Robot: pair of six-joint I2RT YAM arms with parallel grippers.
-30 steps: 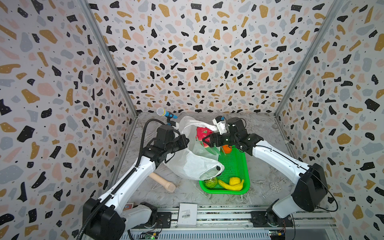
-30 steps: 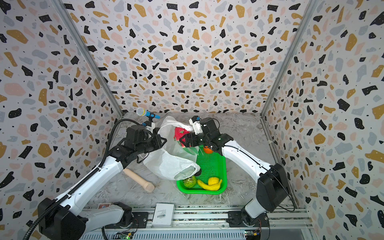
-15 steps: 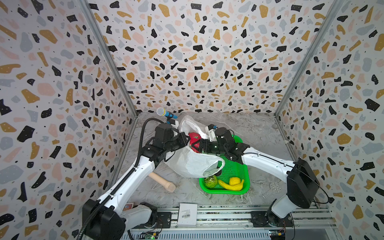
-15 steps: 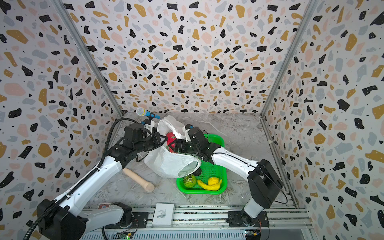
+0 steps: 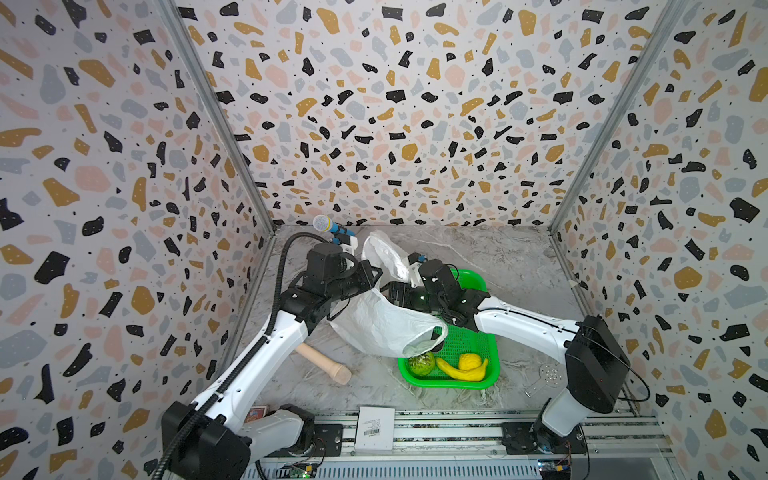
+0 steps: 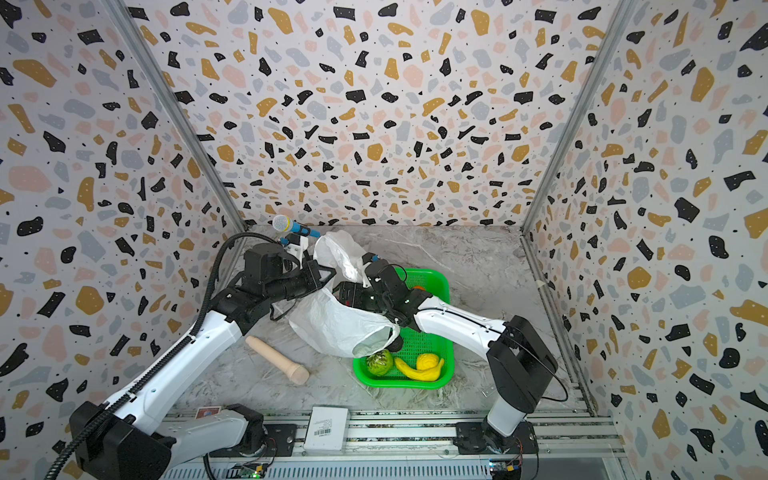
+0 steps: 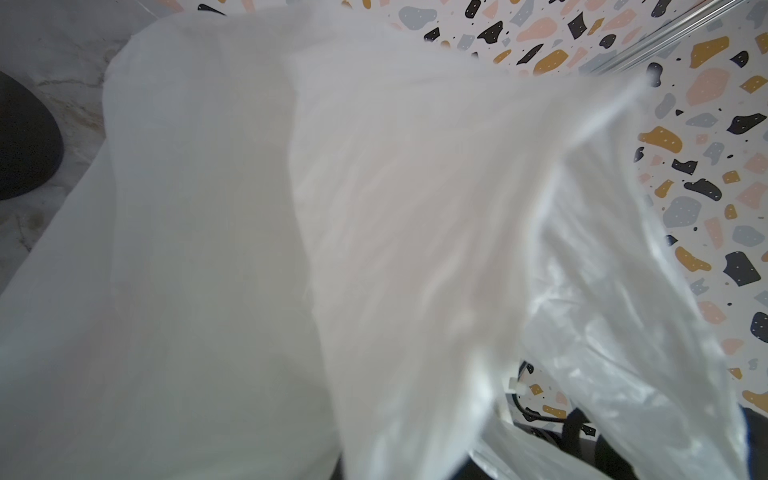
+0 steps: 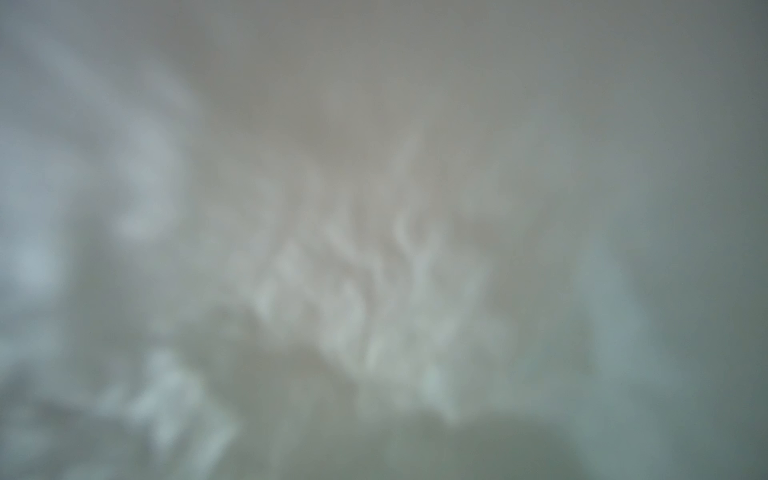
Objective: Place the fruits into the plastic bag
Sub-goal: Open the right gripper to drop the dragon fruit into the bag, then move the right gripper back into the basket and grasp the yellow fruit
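left gripper [image 5: 371, 275] pinches plastic bag [image 5: 382, 324] tight | right gripper [image 5: 401, 293] inside bag, jaws hidden, can't tell | risk: pulling out tugs bag loose

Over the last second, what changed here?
The right gripper carried the red dragon fruit leftward and down into the plastic bag; its jaws and the fruit are now hidden inside. The left gripper stayed clamped on the bag's edge; the green basket, banana and wooden cylinder did not move.
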